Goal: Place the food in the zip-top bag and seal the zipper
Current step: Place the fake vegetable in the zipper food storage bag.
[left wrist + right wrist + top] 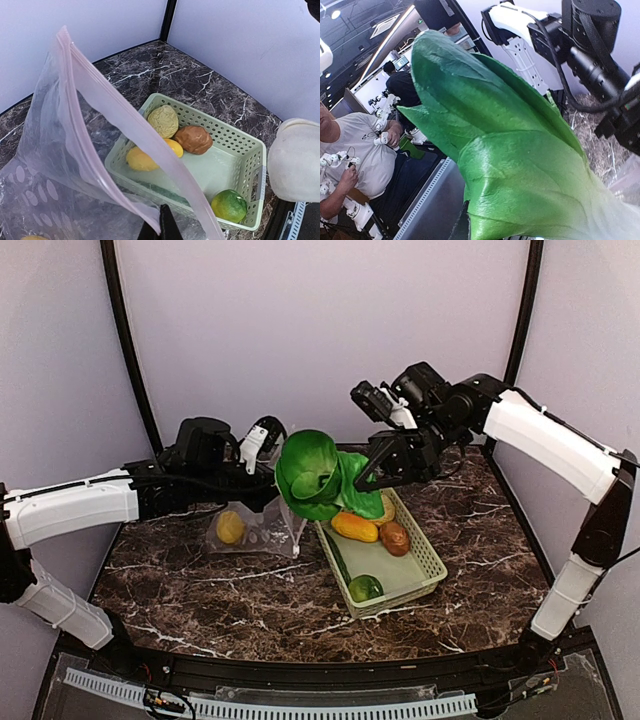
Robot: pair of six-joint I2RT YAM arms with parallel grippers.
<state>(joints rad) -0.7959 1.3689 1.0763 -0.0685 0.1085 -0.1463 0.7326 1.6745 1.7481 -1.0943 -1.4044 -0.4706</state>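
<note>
Green-and-white bok choy (312,478) is being gripped by right gripper (370,472) toward the far edge; zipper (115,107) of zip-top bag (255,530) is being pinched by left gripper (161,229).

My bok choy (312,478) is bright green, fading white at the stem. My bag (45,190) is clear, grey-dotted, with a pinkish strip (92,80). The basket (235,142) is pale green, the potato (194,139) brown, the lemon (230,527) yellow. The tabletop (200,580) is dark brown marble veined white.
</note>
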